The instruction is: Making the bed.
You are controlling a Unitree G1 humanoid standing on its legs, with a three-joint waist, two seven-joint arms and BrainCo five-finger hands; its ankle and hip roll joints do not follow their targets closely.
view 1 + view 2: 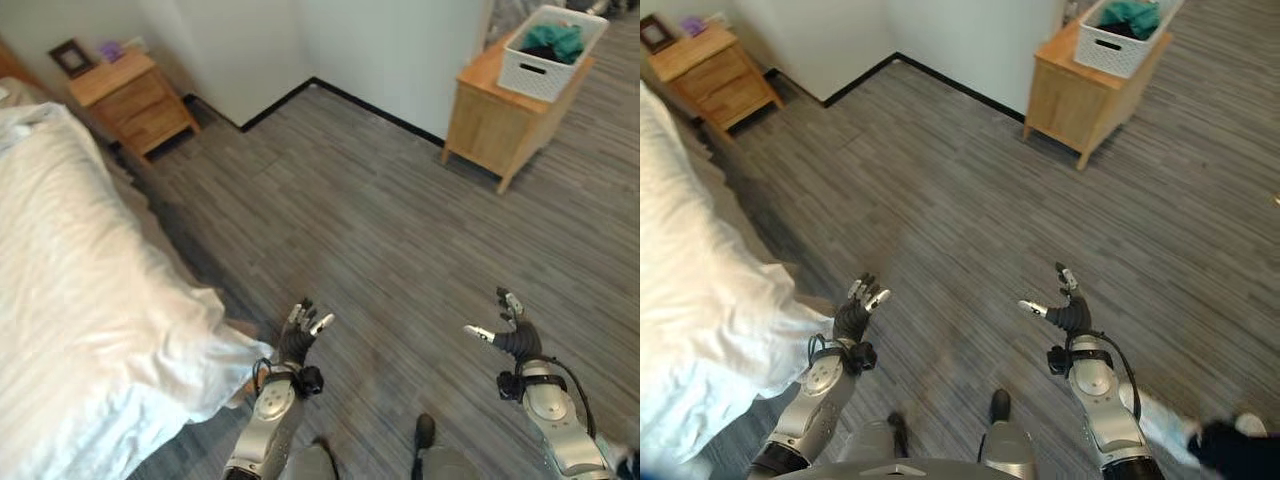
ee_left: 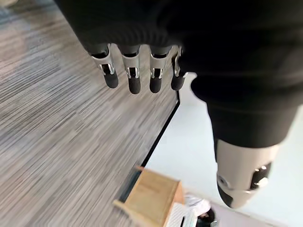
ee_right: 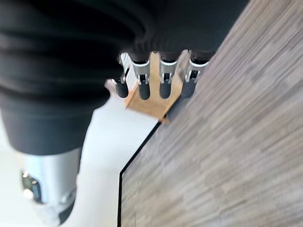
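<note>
The bed (image 1: 70, 290) runs along the robot's left side, covered by a white duvet (image 1: 90, 330) of soft, faintly rumpled cloth whose near corner hangs in loose folds over the edge, just beside the left hand (image 1: 300, 338). That hand hovers above the floor (image 1: 360, 220) with its fingers (image 2: 134, 78) straight and slightly spread, holding nothing and not touching the cloth; the left wrist view shows the dark-tipped fingers in a row with the thumb (image 2: 244, 175) apart from them. The right hand (image 1: 512, 335) is held out well apart from the bed, likewise relaxed and empty, its fingers (image 3: 164, 80) straight in the right wrist view. The floor is grey wood-look planking with fine streaks, meeting white walls at a black skirting strip (image 1: 350, 100). Beyond the head of the bed stands a light wooden nightstand (image 1: 130, 100) with drawers, carrying a small dark picture frame (image 1: 72, 56) and a purple item (too small to tell what it is). Across the room a second boxy wooden cabinet (image 1: 505, 120) on short legs bears a white slatted plastic basket (image 1: 550, 55) heaped with teal cloth (image 1: 552, 40). The right eye view adds what looks like a person's shoe (image 1: 1165, 415) on the floor near the right arm. The left wrist view looks along the skirting toward a wooden cabinet corner (image 2: 151, 198), and the right wrist view shows a wooden piece (image 3: 149, 101) past its fingertips, against the wall.
</note>
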